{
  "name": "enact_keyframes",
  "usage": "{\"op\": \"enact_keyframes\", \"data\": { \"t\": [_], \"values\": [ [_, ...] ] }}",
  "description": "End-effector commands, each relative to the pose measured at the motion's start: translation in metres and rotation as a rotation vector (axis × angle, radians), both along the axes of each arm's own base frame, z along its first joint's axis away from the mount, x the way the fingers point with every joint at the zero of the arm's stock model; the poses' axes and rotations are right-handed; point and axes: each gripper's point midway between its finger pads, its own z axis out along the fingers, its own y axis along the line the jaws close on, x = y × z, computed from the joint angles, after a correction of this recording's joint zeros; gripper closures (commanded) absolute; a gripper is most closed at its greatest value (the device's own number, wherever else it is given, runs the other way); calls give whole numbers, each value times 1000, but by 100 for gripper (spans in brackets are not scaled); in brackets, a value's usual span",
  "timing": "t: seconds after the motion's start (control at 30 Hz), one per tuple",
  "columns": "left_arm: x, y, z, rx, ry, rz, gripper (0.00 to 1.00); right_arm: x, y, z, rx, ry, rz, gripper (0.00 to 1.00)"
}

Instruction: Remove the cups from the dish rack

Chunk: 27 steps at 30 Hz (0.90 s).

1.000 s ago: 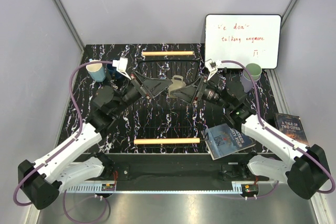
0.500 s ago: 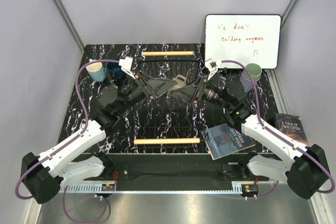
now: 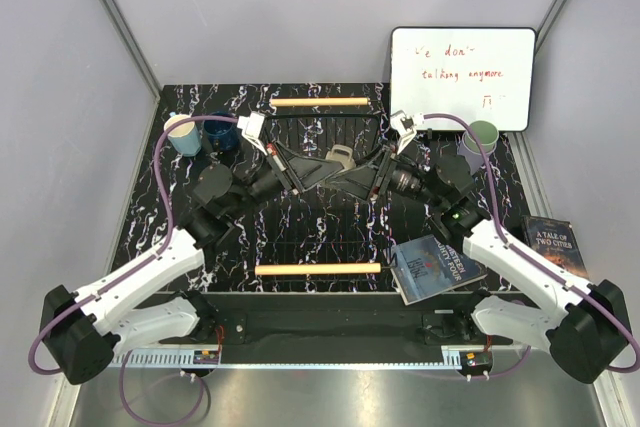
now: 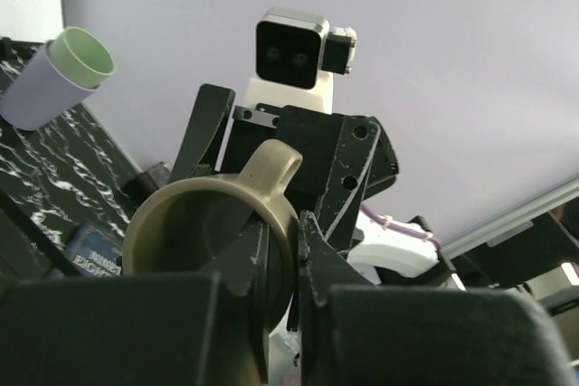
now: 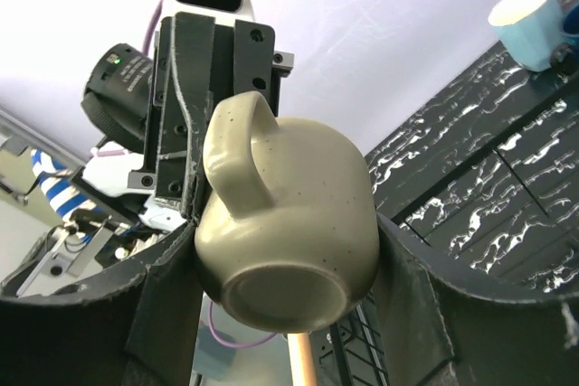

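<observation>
The beige handled mug (image 3: 338, 158) hangs above the middle of the black wire dish rack (image 3: 300, 239), held from both sides. My right gripper (image 3: 357, 173) clamps the mug's body (image 5: 289, 223) between its fingers, with the handle turned up. My left gripper (image 3: 317, 170) is shut on the mug's wall (image 4: 204, 223), one finger inside the rim and one outside. The light blue mug (image 3: 183, 135) and the dark navy mug (image 3: 220, 134) stand on the table at the far left. The lavender tumbler with a pale green inside stands at the far right.
The rack has a wooden bar handle at the far end (image 3: 320, 102) and another at the near end (image 3: 318, 269). A whiteboard (image 3: 462, 77) leans at the back right. One book (image 3: 435, 267) lies by the rack's near right corner, another (image 3: 553, 237) at the right edge.
My left gripper has moved right to the mug and closed on its rim. The right gripper has kept the mug in the same place.
</observation>
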Motion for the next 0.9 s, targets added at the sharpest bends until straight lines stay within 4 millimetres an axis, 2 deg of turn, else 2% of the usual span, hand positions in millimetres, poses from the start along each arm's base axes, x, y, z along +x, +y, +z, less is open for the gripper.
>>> {"op": "enact_keyframes", "data": {
  "t": [0.0,0.2,0.3,0.33,0.37,0.4,0.43,0.47,0.57,0.7,0.87],
  "values": [
    [-13,1,22,-31,-81,-28,100,2,-4,26,55,-71,-30,100],
    [-9,-1,22,-24,-82,-15,100,-2,-8,19,41,-57,-34,100],
    [1,2,19,19,-74,44,100,-4,-9,13,25,-41,-35,100],
    [3,4,23,37,-95,64,100,-4,-10,8,10,-23,-38,92],
    [7,3,13,82,-74,77,100,-5,-10,6,4,-21,-39,86],
    [12,4,19,102,-95,104,100,-6,-12,2,-9,-15,-42,79],
    [15,4,16,130,-92,118,100,-6,-13,2,-13,-14,-51,61],
    [17,4,9,164,-80,119,100,-6,-15,0,-22,-15,-57,55],
    [23,3,8,204,-88,139,100,-8,-18,-4,-45,-9,-68,38],
    [29,2,4,222,-83,159,100,-10,-21,-9,-75,1,-78,30],
    [32,4,2,224,-78,183,100,-12,-23,-16,-115,-4,-76,28]
  ]
}}
